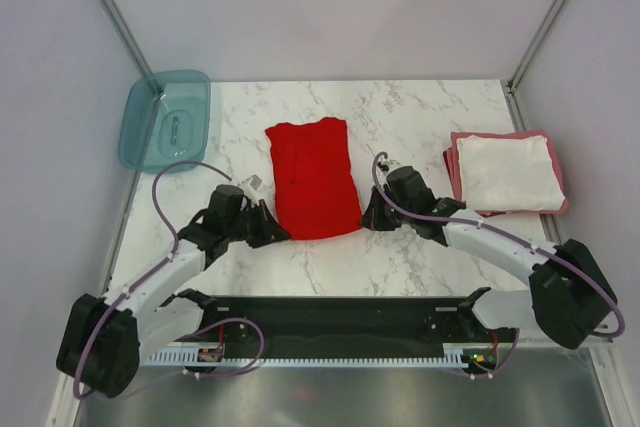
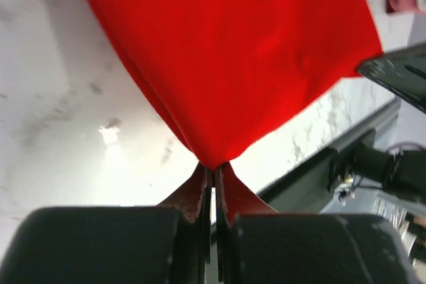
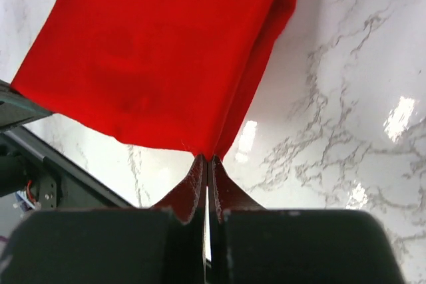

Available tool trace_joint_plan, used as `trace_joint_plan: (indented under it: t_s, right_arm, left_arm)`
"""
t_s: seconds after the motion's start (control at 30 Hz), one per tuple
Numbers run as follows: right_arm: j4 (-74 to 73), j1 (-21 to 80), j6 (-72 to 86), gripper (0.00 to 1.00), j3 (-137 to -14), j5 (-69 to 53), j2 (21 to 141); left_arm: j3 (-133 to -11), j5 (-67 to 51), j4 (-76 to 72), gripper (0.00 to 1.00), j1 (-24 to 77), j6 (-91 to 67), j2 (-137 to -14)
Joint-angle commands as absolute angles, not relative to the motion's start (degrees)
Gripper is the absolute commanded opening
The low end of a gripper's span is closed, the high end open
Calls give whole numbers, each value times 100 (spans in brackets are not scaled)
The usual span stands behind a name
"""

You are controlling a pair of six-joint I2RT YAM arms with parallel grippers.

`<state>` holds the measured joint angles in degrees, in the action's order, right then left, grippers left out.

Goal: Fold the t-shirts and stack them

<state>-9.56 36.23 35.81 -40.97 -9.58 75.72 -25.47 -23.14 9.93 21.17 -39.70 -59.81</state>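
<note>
The bright red t-shirt (image 1: 313, 178) lies folded lengthwise in the middle of the marble table. My left gripper (image 1: 272, 230) is shut on its near left corner, seen in the left wrist view (image 2: 213, 166) with red cloth (image 2: 233, 51) fanning out from the tips. My right gripper (image 1: 368, 215) is shut on the near right corner, seen in the right wrist view (image 3: 208, 159) below the cloth (image 3: 160, 51). The white t-shirt (image 1: 508, 173) lies folded on the folded dull pinkish-red t-shirt (image 1: 455, 162) at the right.
A translucent teal plastic tub (image 1: 166, 119) stands at the far left corner. The table's black front rail (image 1: 340, 317) runs between the arm bases. Grey walls enclose the back and sides.
</note>
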Motion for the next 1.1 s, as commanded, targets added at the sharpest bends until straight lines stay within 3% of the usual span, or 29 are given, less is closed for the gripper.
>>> trace_joint_plan:
  t_s: [0.0, 0.2, 0.47, 1.07]
  right_arm:
    - [-1318, 3796, 3726, 0, -3920, -896, 7041]
    - [-1915, 3999, 3832, 0, -4112, -853, 6127]
    - [-2531, 3999, 3718, 0, -4579, -642, 5678]
    - [-2663, 3613, 3217, 0, -6784, -290, 7681]
  left_arm:
    - [-2601, -2540, 1572, 2, 2557, -4218, -5170]
    - [-2926, -2540, 2486, 2, 2900, -4614, -3816]
    - [-3006, -2673, 2768, 2, 2900, -4658, -3876]
    - [-4192, -2654, 2892, 2, 2154, -4553, -5017]
